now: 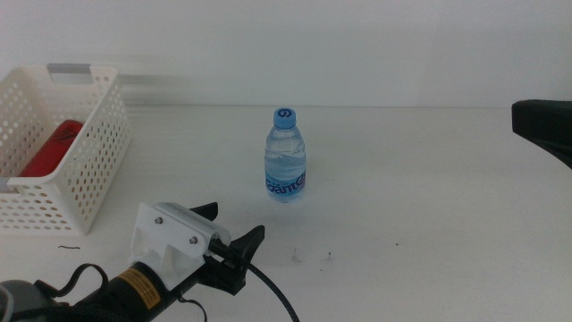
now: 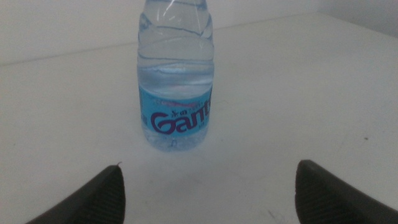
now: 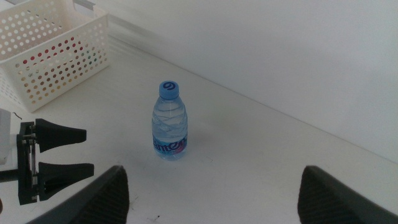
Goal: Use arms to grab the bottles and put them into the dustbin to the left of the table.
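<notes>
Middle view showed a clear water bottle (image 1: pixel 285 157) with a blue cap and a blue label standing upright near the centre of the frame on a plain white table (image 1: pixel 429 206). At the lower left of the frame, the left gripper (image 1: pixel 239 240) sat low over the table with its two dark jaws spread apart and empty, pointed toward the bottle but apart from it, apparently lined up for a grasp around the body. In the left wrist view the bottle's ribbed, see-through plastic and its glossy label filled the upper centre, between the two jaw tips. At the far left of the middle view stood the dustbin (image 1: pixel 94 170), a white plastic basket with perforated sides and a grey handle strip; something red (image 1: pixel 49 150) lay inside, likely the can. The right gripper (image 1: pixel 545 125) waited at the right edge of that frame; its own wrist view showed its jaws wide apart, holding nothing, well away from the bottle.
</notes>
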`<state>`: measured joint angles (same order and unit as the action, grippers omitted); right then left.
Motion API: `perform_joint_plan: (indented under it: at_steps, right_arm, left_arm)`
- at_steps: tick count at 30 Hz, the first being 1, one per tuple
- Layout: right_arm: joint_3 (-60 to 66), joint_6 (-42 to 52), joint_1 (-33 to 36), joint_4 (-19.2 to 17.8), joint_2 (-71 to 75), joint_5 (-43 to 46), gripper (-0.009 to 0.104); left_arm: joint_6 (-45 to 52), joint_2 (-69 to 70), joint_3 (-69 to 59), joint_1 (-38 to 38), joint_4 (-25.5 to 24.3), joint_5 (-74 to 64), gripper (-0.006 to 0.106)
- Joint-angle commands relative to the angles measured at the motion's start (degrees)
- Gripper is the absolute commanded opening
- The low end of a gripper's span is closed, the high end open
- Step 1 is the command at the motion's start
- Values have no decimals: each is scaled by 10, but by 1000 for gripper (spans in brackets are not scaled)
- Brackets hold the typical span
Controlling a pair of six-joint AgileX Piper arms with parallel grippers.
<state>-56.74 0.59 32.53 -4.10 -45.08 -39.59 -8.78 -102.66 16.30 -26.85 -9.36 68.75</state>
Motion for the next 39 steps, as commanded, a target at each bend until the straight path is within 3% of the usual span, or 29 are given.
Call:
perform_joint_plan:
  at_steps: [1,10,18,25,39]
  right_arm:
    - [-5,4,-5,0,2,4,85]
    - [-5,4,-5,0,2,4,85]
    - [-5,4,-5,0,2,4,85]
    - [-5,4,-5,0,2,4,85]
    - [-5,4,-5,0,2,4,85]
  left_arm:
    - [-6,1,7,0,-2,12,94]
    - [-6,1,48,0,-20,7,94]
    - [-13,-5,139,0,-47,-116,94]
    - [-20,-55,172,0,-45,-80,94]
    - [-15,-85,176,0,6,-37,94]
